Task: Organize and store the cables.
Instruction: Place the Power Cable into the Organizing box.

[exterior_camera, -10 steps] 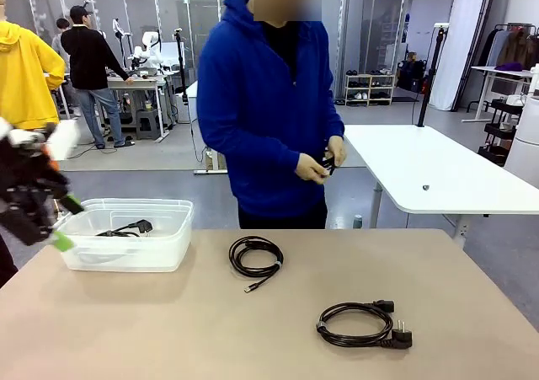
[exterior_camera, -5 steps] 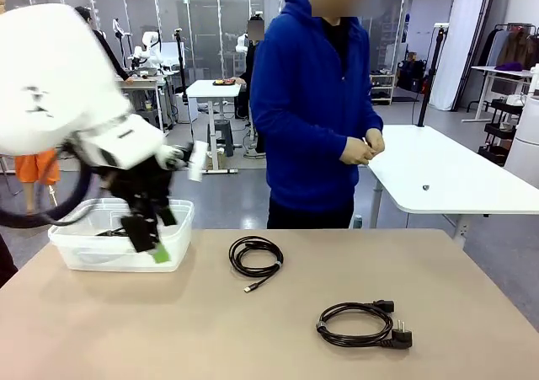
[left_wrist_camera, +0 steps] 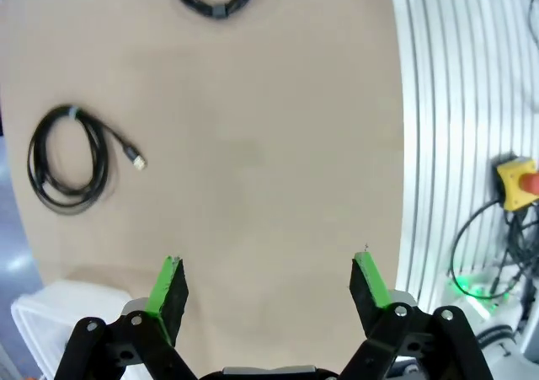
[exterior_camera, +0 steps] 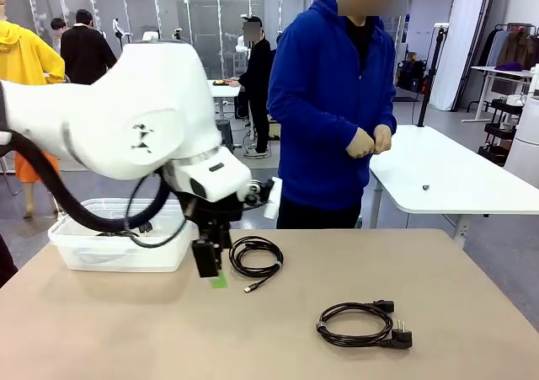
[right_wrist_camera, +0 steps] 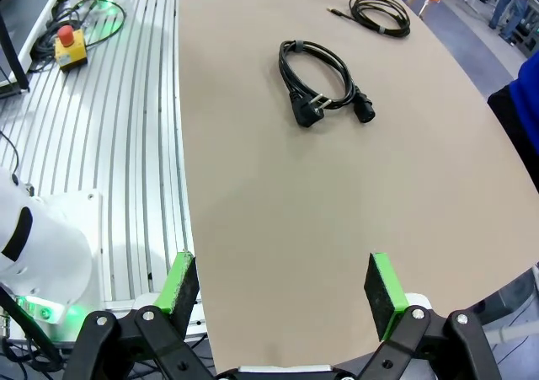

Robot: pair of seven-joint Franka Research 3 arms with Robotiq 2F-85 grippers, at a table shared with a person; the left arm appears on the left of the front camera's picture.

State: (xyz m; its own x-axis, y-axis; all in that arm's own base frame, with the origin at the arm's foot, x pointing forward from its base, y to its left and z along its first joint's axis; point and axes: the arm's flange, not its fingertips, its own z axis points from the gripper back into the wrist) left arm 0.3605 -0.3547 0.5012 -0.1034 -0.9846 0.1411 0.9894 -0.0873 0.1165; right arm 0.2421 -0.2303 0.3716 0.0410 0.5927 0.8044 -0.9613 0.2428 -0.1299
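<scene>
Two cables lie on the table (exterior_camera: pixel 126 329) in front of you. A thin coil (exterior_camera: pixel 255 256), bound with a tie and ending in a small metal-tipped connector (exterior_camera: pixel 251 288), sits around the middle of the table. A thicker power cord (exterior_camera: pixel 362 323), coiled with both its black plugs on the right side, lies nearer you and further right, well apart from the thin coil. Your left gripper (exterior_camera: pixel 212 275) points down at the tabletop just left of the thin coil, between it and the clear plastic bin (exterior_camera: pixel 118 254) at the far left. Its jaws are spread wide with nothing between them, and the left wrist view shows only bare table between the green pads (left_wrist_camera: pixel 173 280). A black cable with a plug lies inside the bin, and your left arm's hose crosses it. Your right gripper (right_wrist_camera: pixel 281 270) hangs over the near right edge of the table, likewise released and holding nothing, its fingers framing bare tabletop with the power cord further off. Across the table, a person (exterior_camera: pixel 333 102) in a blue hooded top stands at the far side with both hands (exterior_camera: pixel 370 140) together in front of the body, clear of the cables.
</scene>
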